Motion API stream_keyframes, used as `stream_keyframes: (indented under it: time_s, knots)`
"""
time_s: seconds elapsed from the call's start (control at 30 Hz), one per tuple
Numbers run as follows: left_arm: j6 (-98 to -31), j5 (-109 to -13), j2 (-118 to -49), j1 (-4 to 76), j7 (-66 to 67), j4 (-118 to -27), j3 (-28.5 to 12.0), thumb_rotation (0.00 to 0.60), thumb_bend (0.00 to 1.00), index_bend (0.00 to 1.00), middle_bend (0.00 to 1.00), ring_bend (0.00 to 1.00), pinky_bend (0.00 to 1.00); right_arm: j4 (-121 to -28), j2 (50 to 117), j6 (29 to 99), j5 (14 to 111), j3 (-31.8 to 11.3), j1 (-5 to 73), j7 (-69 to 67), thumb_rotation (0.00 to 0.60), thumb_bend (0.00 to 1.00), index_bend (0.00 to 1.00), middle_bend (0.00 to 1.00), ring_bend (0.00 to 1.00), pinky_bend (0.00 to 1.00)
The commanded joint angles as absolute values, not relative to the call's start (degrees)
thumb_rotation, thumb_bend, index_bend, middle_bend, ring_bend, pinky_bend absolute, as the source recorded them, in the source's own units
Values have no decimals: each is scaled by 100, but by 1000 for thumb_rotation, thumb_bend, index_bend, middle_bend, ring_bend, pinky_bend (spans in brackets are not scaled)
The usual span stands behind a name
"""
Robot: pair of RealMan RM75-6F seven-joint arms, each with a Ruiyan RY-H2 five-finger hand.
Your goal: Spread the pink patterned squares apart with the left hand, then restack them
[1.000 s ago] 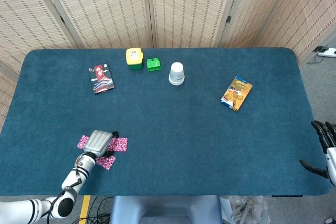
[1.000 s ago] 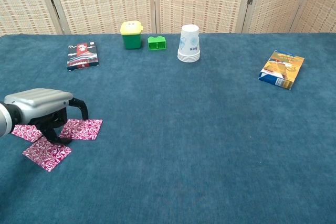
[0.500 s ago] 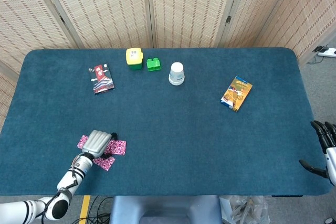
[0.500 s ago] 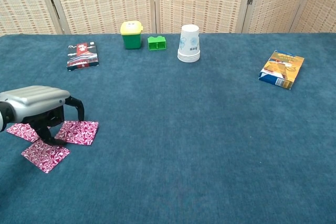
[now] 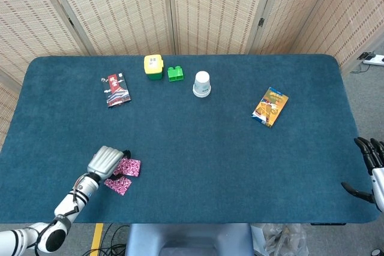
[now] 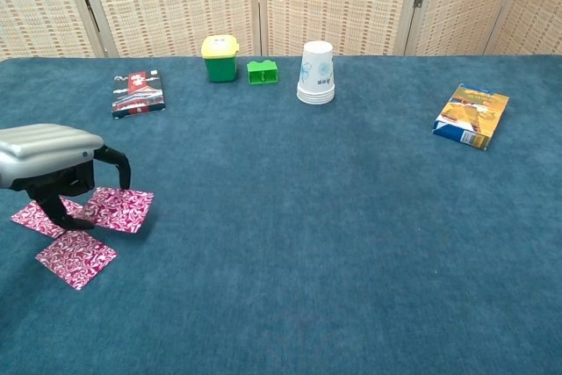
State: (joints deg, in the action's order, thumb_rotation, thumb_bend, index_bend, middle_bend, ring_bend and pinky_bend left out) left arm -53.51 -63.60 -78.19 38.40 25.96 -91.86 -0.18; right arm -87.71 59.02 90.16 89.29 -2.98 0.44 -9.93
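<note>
1. The pink patterned squares (image 6: 81, 227) lie near the front left corner of the blue table (image 6: 351, 217). In the chest view there are three of them, and they are spread out like a little fan.

2. One square is at the far left, one sits to the right of it, and one is closer to the front edge. They look close together, maybe touching at the corners.

3. So the spreading part looks mostly done. The stacking part is not done yet, because no square sits on top of another.

4. The left hand (image 6: 53, 169) is right over the squares. Its fingers (image 6: 58, 210) bend down, and the tips grip the right-hand square by its edges.

5. The left hand pinches a square and does not only push on it. It lifts the right-hand square off the table.

6. My guess is that the next job is to slide the squares back together into one pile.

7. The right hand (image 5: 371, 171) is far away at the right edge of the table. Its fingers are apart and it holds nothing.
</note>
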Motion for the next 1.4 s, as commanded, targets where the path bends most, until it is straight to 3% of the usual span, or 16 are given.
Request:
stream_keyframes:
  time_s: [0.03, 0.57, 1.4]
  knots:
    - [-5296, -6653, -7603, 3832, 2373, -9213, 45, 600, 250, 416, 971, 889, 1000, -8781, 5901, 9019, 8933, -297, 43, -987, 600, 91, 0, 125, 2, 61]
    - [-4845, -7930, -6907, 3724, 855, -8308, 507, 600, 250, 398, 971, 882, 1000, -8918, 5881, 9072, 9001, -266, 19, -848, 600, 91, 0, 125, 2, 61]
    - [-4384, -8838, -7266, 3973, -372, -6999, 689, 600, 250, 359, 971, 866, 1000, -9145, 5835, 9112, 8987, -261, -26, -602, 600, 92, 0, 125, 2, 61]
